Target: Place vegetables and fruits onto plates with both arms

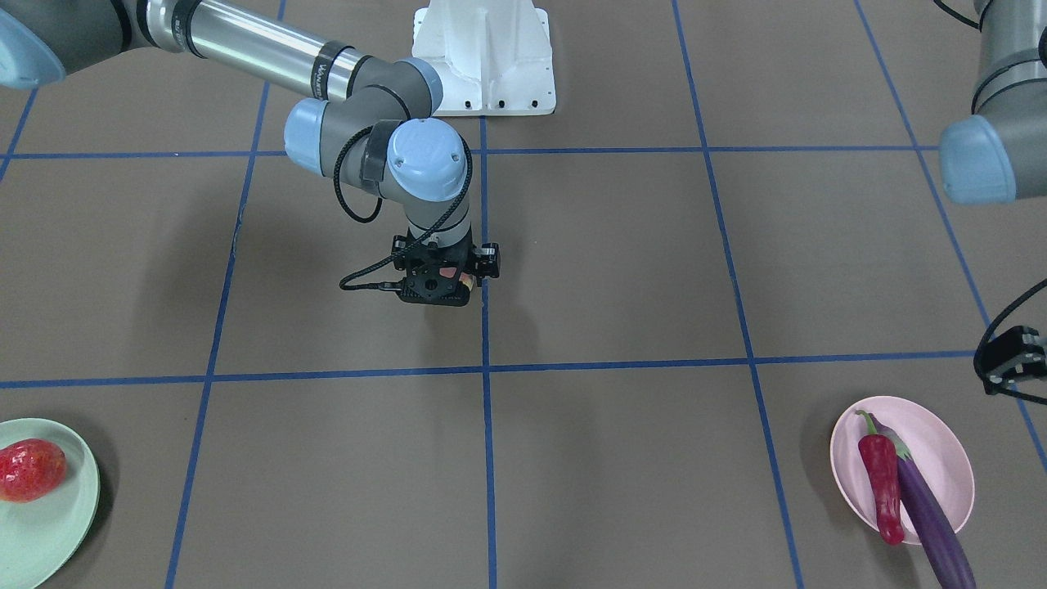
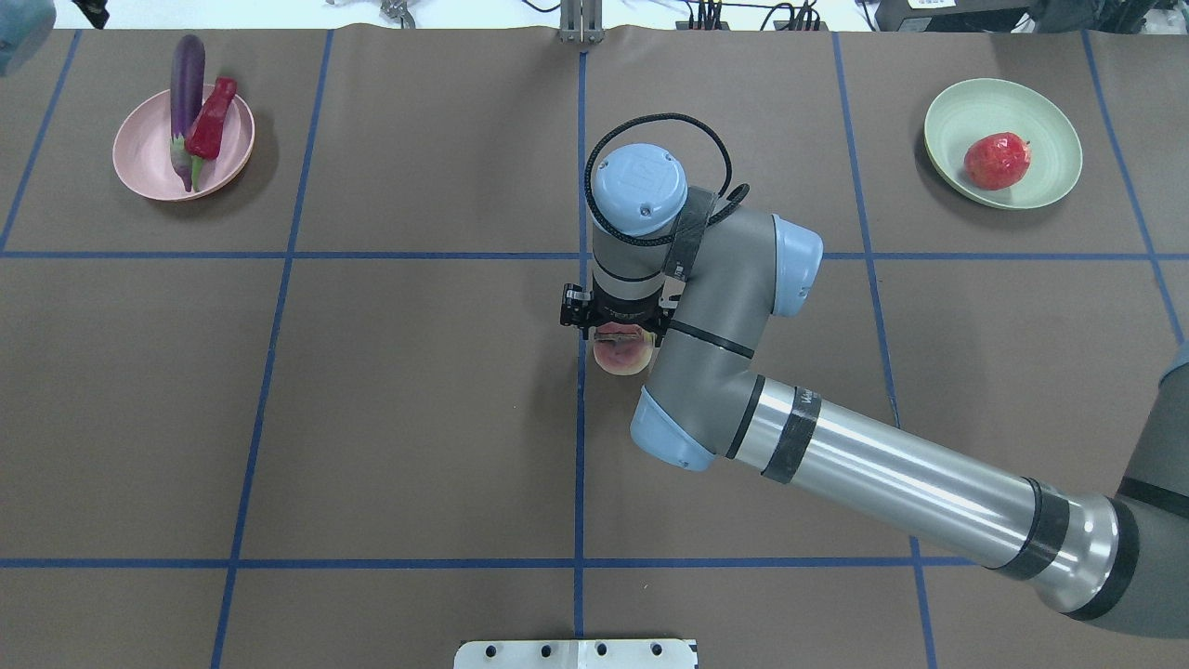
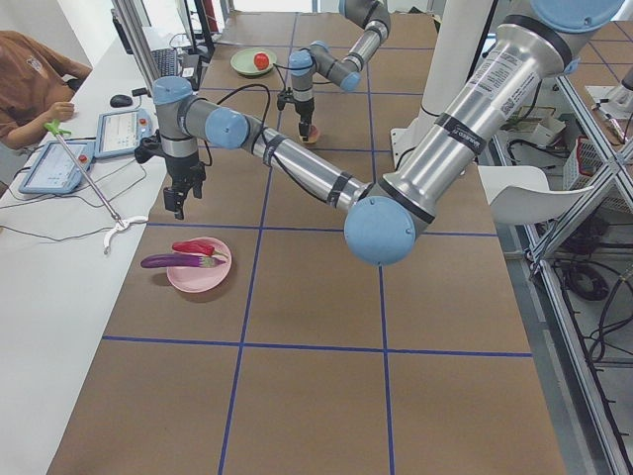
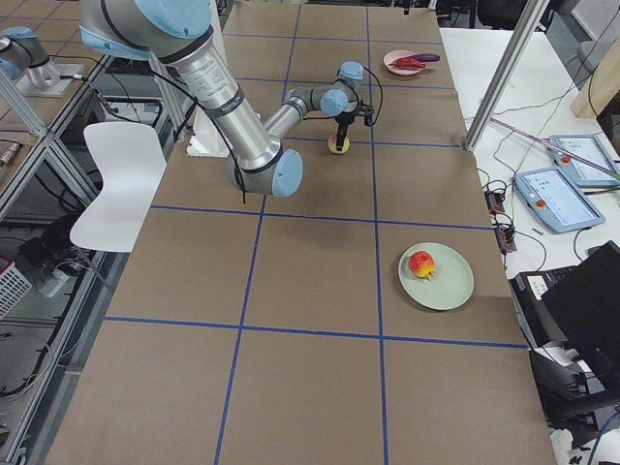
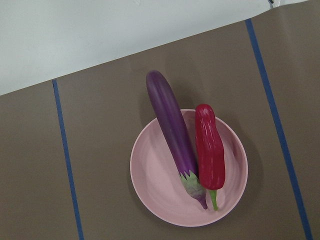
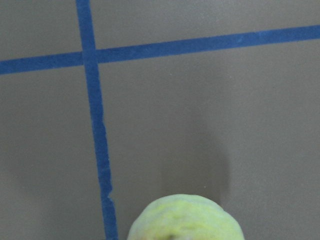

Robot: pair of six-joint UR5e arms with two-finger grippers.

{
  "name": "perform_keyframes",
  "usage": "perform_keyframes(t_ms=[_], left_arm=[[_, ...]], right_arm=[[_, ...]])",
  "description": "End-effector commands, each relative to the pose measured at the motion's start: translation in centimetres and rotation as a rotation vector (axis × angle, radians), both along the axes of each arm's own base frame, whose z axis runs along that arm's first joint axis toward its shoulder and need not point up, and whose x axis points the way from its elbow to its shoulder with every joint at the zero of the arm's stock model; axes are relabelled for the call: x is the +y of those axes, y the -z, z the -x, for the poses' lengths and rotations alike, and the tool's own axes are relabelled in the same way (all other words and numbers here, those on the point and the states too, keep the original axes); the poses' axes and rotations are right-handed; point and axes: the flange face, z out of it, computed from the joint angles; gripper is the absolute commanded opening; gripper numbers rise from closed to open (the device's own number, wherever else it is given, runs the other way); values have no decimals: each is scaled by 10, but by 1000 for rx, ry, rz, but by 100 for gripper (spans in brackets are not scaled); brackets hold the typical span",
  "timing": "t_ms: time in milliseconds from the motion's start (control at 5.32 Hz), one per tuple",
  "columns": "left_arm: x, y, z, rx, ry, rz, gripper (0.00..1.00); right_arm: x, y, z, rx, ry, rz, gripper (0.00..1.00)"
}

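Observation:
My right gripper (image 2: 620,342) reaches to the table's middle and is closing on the yellow-green peach (image 2: 620,357), low over the brown mat. The peach fills the bottom edge of the right wrist view (image 6: 185,220). The pomegranate (image 2: 997,160) lies on the mint green plate (image 2: 966,111). The purple eggplant (image 5: 172,130) and the red chili pepper (image 5: 209,150) lie side by side on the pink plate (image 5: 155,185); the eggplant's end overhangs the rim. My left gripper (image 1: 1010,360) hangs near the pink plate (image 1: 941,458), wide open.
Blue tape lines (image 2: 581,465) divide the brown mat into squares. The white base block (image 1: 487,57) stands at the robot's edge. In the left side view an operator (image 3: 30,79) sits by the white side table with tablets (image 3: 59,163).

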Motion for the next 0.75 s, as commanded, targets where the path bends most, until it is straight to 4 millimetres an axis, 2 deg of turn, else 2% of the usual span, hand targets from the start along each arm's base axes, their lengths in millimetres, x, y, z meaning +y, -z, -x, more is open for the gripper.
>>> perform_keyframes(t_ms=[0, 188, 376, 564], left_arm=[[123, -30, 26, 79, -45, -9, 100], [167, -43, 37, 77, -46, -5, 100], [178, -58, 41, 73, -39, 28, 100], [184, -82, 42, 67, -38, 71, 100]], right_arm=[[-15, 20, -34, -38, -65, 13, 0], [-29, 39, -69, -33, -99, 27, 0], [-51, 46, -107, -38, -136, 33, 0], [-86, 36, -155, -43, -164, 30, 0]])
